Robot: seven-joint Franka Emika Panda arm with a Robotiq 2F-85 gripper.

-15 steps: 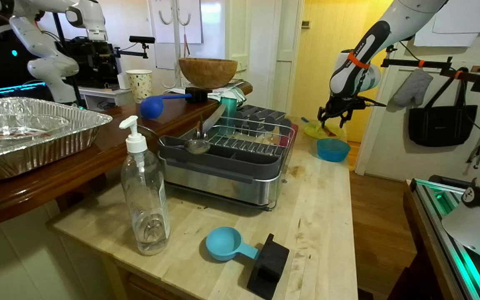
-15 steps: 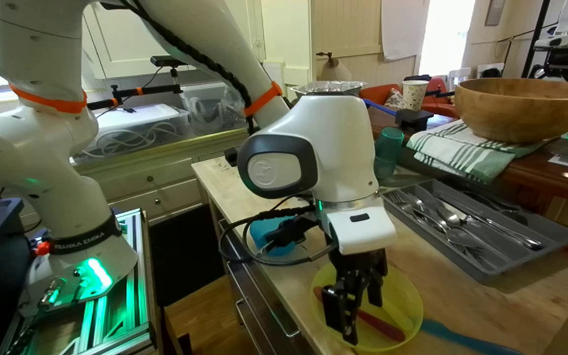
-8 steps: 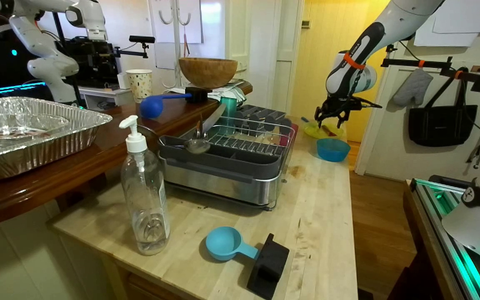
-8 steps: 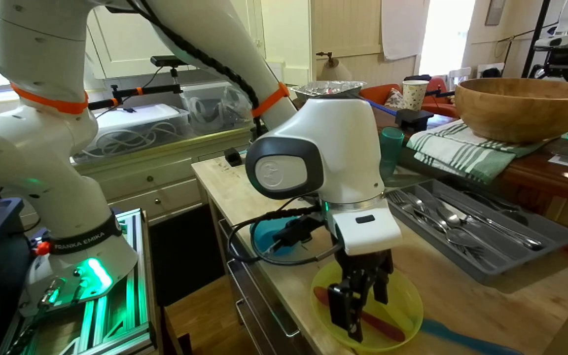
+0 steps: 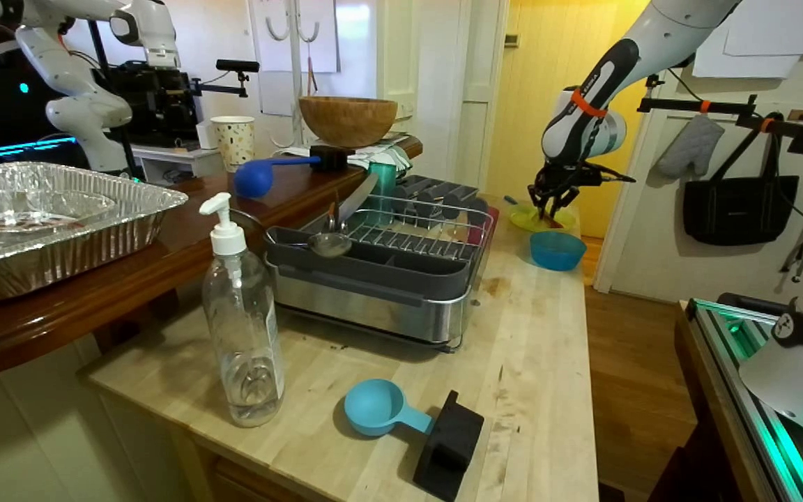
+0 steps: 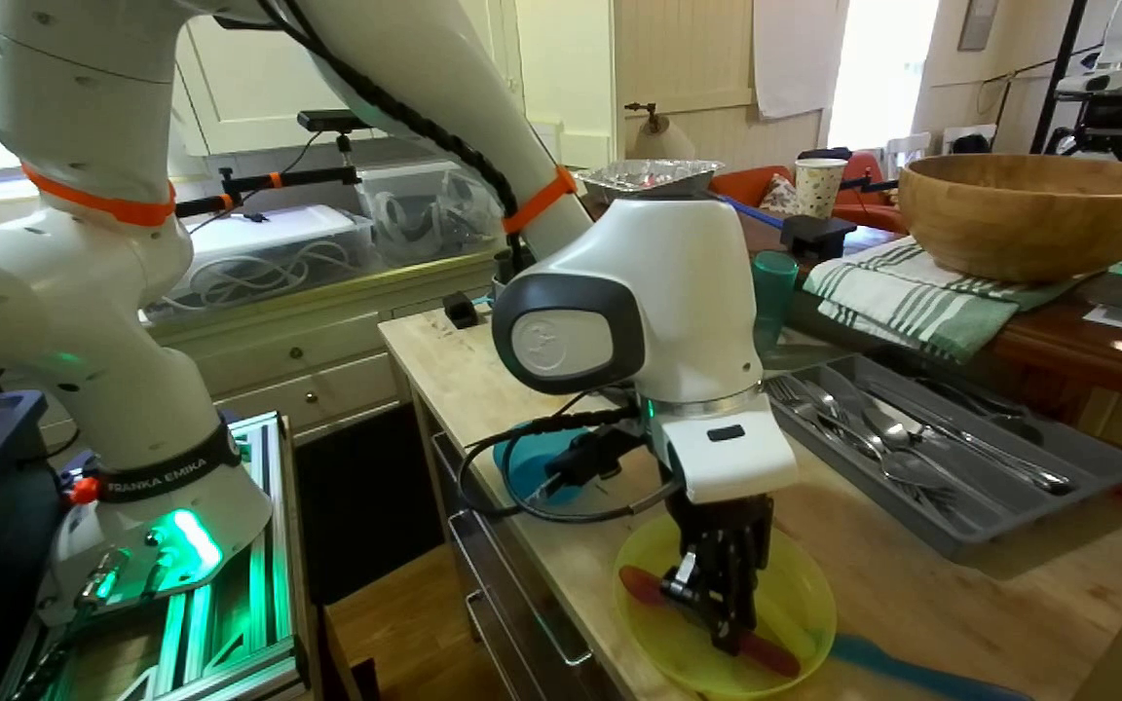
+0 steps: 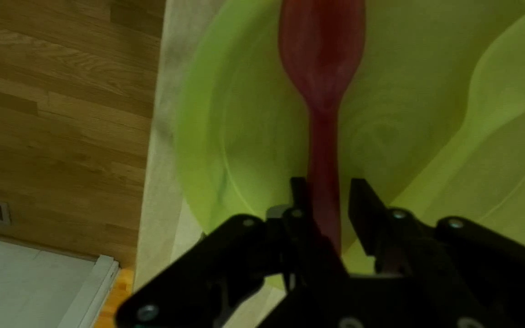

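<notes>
A shallow yellow bowl [image 6: 819, 579] stands on the wooden counter and holds a red spoon [image 7: 322, 54] and a yellow spoon [image 7: 508, 86]. My gripper [image 7: 328, 181] reaches down into the bowl with its jaws partly closed, one on each side of the red spoon's handle. In the wrist view the left finger appears right against the handle, while a gap shows between the handle and the right finger [image 7: 362, 214]. The far end of the handle is hidden by the gripper. An exterior view shows the gripper [image 6: 734, 628] low over the red spoon [image 6: 641, 586].
Beside the yellow bowl are a blue bowl [image 5: 558, 252] and a blue utensil [image 6: 912, 670]. A grey cutlery tray [image 6: 1077, 443] with silverware lies nearby. Farther along the counter stand a dish rack [image 5: 366, 296] and a soap bottle [image 5: 245, 348]. The counter edge [image 7: 153, 150] runs close to the bowl.
The arm has shifted slightly across the bowl and lower. The jaws have moved from wide apart to much closer together around the red spoon's handle. The bowl and spoons appear unmoved.
</notes>
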